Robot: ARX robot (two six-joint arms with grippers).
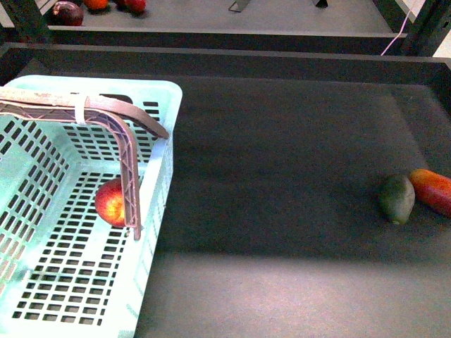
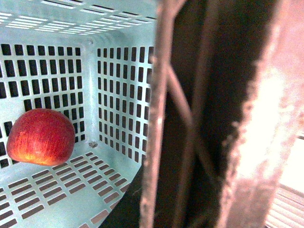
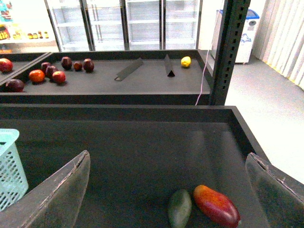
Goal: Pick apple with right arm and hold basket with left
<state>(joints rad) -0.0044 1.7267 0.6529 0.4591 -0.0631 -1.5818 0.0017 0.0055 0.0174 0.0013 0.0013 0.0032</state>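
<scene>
Surface: a dark matte shelf bed (image 1: 296, 176) with raised edges. Glass-door fridges (image 3: 142, 23) line the back of the shop.
Basket: the basket (image 1: 165, 127) stands at my left on that bed. Its handle (image 1: 130, 176), bound with a white zip tie (image 1: 81, 109), is swung up over the inside.
Apple: the apple (image 1: 109, 201) lies on the basket floor beside the wall nearest my right arm. In the front view the handle strut partly hides it.
My right gripper: the right gripper (image 3: 167, 156) is spread wide and empty. It hangs above the bed, well apart from the apple.
My left gripper: its camera is close against the handle, but I cannot tell whether the jaws are closed on it.
Distractors: a dark green mango (image 1: 397, 199) and a red-orange mango (image 1: 431, 190) lie touching, near my right gripper. Neither is mine to take.
Step in hand, as I judge it: carry my right gripper over the basket rim to the apple.
Doing it well: come down from above and clear of the raised handle. Keep the jaws wide until they straddle the apple's widest part, then close gently. My left should steady the basket so it cannot slide.
</scene>
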